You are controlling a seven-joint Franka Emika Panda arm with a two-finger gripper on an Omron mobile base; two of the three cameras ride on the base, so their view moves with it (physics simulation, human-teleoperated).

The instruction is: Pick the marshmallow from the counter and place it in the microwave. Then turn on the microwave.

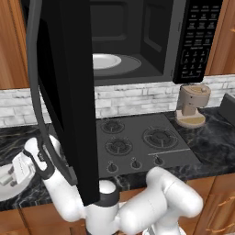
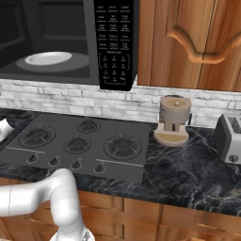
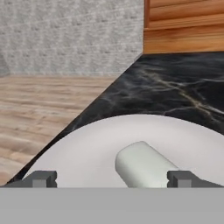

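Presently, marshmallow: small off-white soft-edged block [image 3: 142, 166] lying on round white plate [image 3: 78, 148], black marble surface [image 3: 175, 87] beyond at 12 o'clock.
End effector [image 3: 112, 178]: fingers spread wide, holding nothing, straddling the block.
Handling: likely light, squashy; pinch gently across its short sides.

The marshmallow [image 3: 144, 166] is lying on a plate [image 3: 83, 153] at the tabletop's [image 3: 175, 92] left end — the microwave [image 1: 137, 41] is hanging above the stovetop [image 1: 137, 142], a toaster [image 2: 229, 136] sitting far right.
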